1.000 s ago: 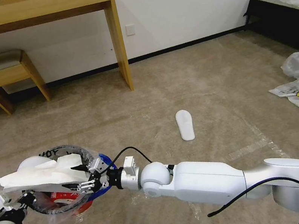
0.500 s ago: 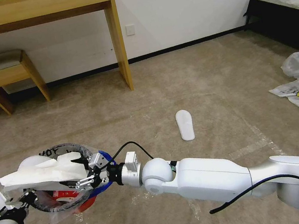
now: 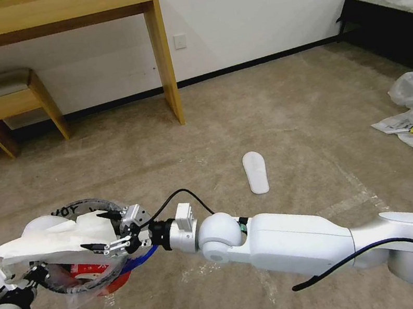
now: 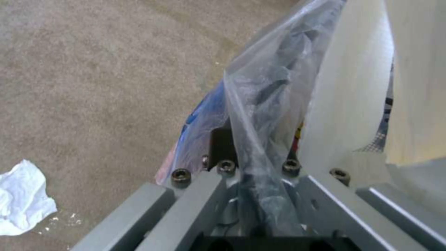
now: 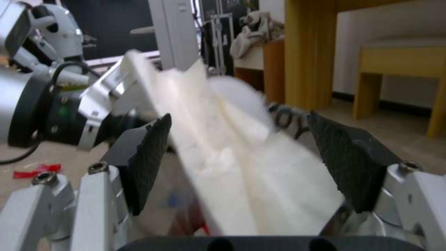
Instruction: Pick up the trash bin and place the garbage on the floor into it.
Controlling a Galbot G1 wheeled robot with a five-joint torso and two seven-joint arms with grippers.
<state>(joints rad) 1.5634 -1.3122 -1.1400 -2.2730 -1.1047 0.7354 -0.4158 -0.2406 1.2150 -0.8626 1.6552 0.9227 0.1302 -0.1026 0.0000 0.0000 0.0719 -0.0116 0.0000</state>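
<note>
The right gripper fingers spread wide, a white slipper between them; the left gripper fingers pinch the trash bin rim.

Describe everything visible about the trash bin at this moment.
The trash bin is a small round red bucket with a blue band, lined with a clear plastic bag printed with black letters. It hangs above the carpet at the head view's lower left, tilted. The left gripper is shut on its bagged rim. White slippers lie across its mouth, sticking out over the rim. The right gripper, open, straddles the slippers' near end. Red litter shows inside.
</note>
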